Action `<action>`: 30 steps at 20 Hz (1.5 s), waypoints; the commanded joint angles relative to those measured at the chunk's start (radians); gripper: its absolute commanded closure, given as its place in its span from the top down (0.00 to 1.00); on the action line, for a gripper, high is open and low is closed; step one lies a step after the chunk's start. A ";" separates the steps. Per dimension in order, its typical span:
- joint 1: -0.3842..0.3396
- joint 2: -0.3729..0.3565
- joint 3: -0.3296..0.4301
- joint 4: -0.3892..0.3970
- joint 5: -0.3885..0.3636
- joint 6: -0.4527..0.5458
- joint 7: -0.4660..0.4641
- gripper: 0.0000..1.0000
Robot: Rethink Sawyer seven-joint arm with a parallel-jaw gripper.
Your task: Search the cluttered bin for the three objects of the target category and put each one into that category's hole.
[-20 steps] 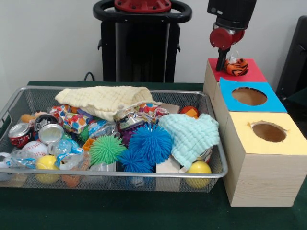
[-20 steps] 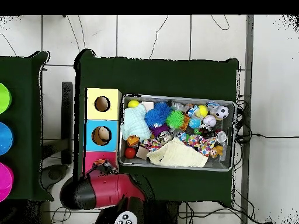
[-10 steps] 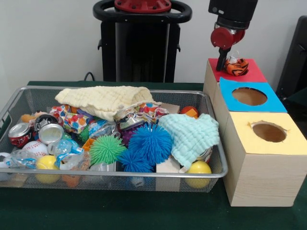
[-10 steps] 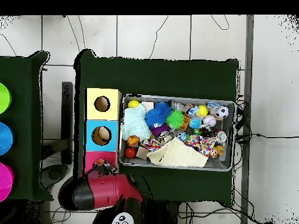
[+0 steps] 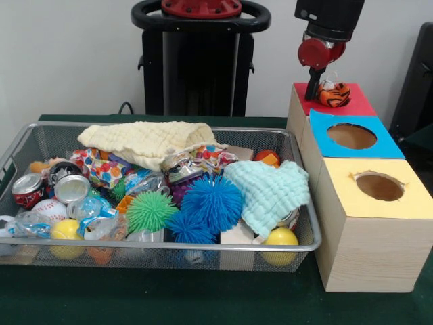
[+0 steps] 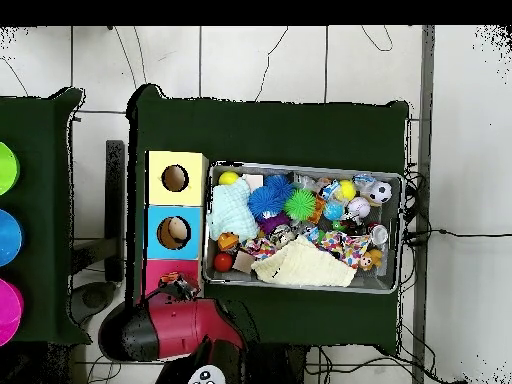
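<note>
A small orange and black striped plush tiger (image 5: pixel 335 95) sits on top of the red box (image 5: pixel 360 105), over its hole. My gripper (image 5: pixel 323 87) hangs straight above it, open, with one black finger (image 5: pixel 312 87) down at the toy's left side. In the overhead view the red arm covers most of the red box (image 6: pixel 160 272), and the gripper (image 6: pixel 180 286) shows at its edge. The wire bin (image 5: pixel 169 248) holds spiky blue and green balls, crushed cans, yellow balls, a baseball and two cloths.
The blue box (image 5: pixel 382 146) and yellow box (image 5: pixel 362 206) stand in a row in front of the red one, right of the bin. A cream cloth (image 5: pixel 145 141) and a mint cloth (image 5: pixel 270 191) cover part of the clutter. Green cloth covers the table.
The arm has stayed still above the red box. The tiger has stayed where it was on the box top.
</note>
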 commanded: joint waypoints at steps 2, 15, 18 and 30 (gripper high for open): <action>0.022 0.077 0.040 -0.067 0.002 -0.061 0.239 0.00; 0.081 0.089 0.013 -0.096 0.037 -0.034 0.266 0.00; 0.090 0.104 0.008 -0.103 0.042 -0.044 0.275 0.00; 0.089 0.102 0.003 -0.097 0.040 -0.048 0.267 0.00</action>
